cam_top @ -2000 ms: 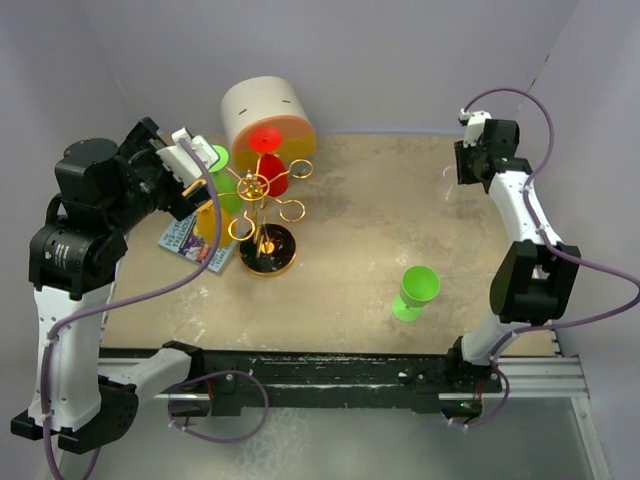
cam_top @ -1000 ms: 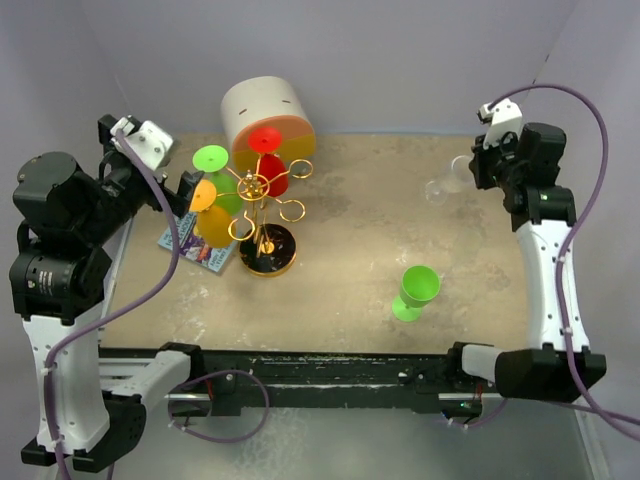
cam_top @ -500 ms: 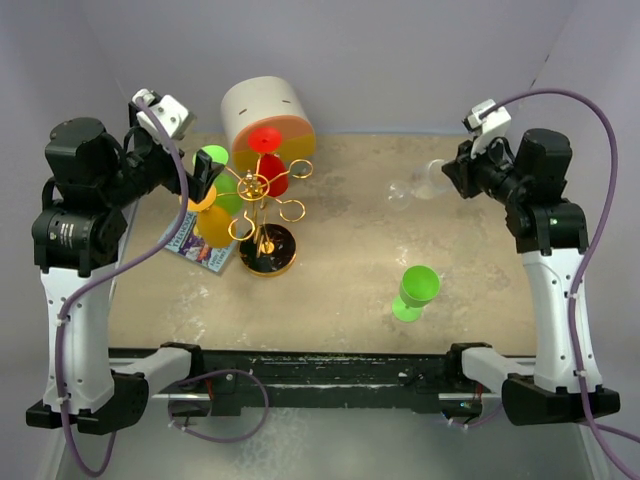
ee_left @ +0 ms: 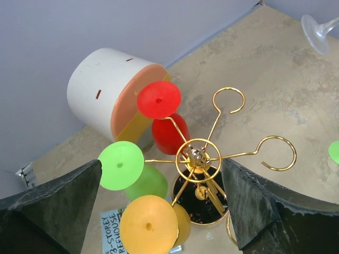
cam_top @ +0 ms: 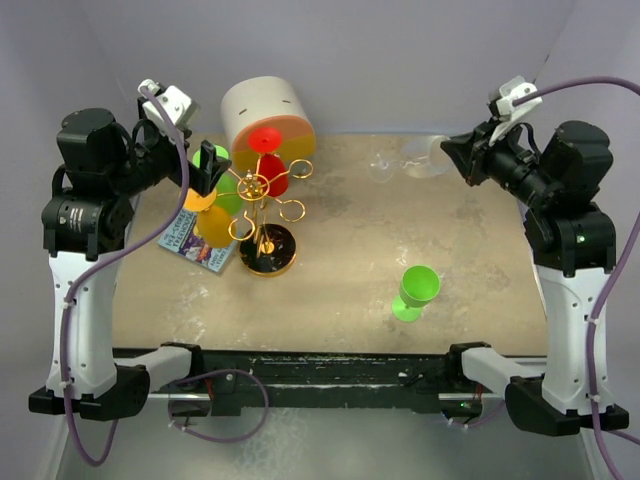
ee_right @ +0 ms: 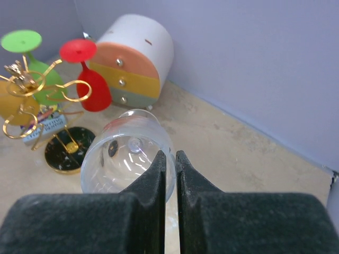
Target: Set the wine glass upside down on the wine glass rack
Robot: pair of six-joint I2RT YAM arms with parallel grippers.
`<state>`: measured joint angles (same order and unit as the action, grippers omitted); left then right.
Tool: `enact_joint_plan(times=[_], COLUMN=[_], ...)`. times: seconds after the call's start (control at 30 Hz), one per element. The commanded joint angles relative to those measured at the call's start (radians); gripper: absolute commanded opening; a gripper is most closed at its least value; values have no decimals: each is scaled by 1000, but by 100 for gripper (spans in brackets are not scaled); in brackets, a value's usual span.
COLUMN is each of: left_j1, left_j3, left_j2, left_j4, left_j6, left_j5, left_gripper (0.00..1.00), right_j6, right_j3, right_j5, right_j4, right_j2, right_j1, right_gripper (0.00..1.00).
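A clear wine glass [cam_top: 405, 160] is held in the air, lying sideways, near the back of the table. My right gripper [cam_top: 452, 155] is shut on its rim; in the right wrist view the fingers pinch the bowl wall of the glass [ee_right: 127, 153] at the gripper [ee_right: 170, 159]. The gold wire rack [cam_top: 262, 190] stands on its round black base [cam_top: 268, 250] at the back left. Red [cam_top: 268, 150], green [cam_top: 215, 165] and yellow [cam_top: 208, 215] glasses hang upside down on it. My left gripper [cam_top: 205, 165] is open and empty above the rack [ee_left: 198, 156]. The clear glass's foot [ee_left: 318, 32] also shows in the left wrist view.
A cream-and-orange cylinder with drawers [cam_top: 265, 115] lies behind the rack. A small book [cam_top: 190, 240] lies left of the base. A green glass [cam_top: 413, 290] stands upright at the middle right of the table. Two ring loops [ee_left: 275, 153] on the rack's right side carry nothing.
My right arm has lifted the clear glass and carried it left along the back. My left arm is still over the rack's left side.
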<state>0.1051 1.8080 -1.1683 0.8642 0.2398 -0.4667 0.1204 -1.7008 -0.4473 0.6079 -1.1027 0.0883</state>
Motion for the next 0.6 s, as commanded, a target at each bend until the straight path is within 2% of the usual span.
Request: enact_joint_plan(times=[0.0, 0.33, 0.47, 0.57], left_j1=[-6, -26, 41, 79], left_j3=[7, 12, -1, 14], left_j2=[-10, -33, -59, -93], left_j4=[-81, -129, -152, -172], left_j6=[-92, -215, -228, -270], left_j5=[-55, -190, -154, -183], left_gripper=[96, 95, 95, 95], right_j6=[-88, -200, -217, -217], right_j3=[-96, -184, -210, -241], right_j5=[-80, -142, -133, -120], right_j4=[-121, -185, -219, -231], right_j2=[21, -47, -83, -124], right_j1=[8, 62, 103, 138], right_gripper=[0, 0, 0, 0])
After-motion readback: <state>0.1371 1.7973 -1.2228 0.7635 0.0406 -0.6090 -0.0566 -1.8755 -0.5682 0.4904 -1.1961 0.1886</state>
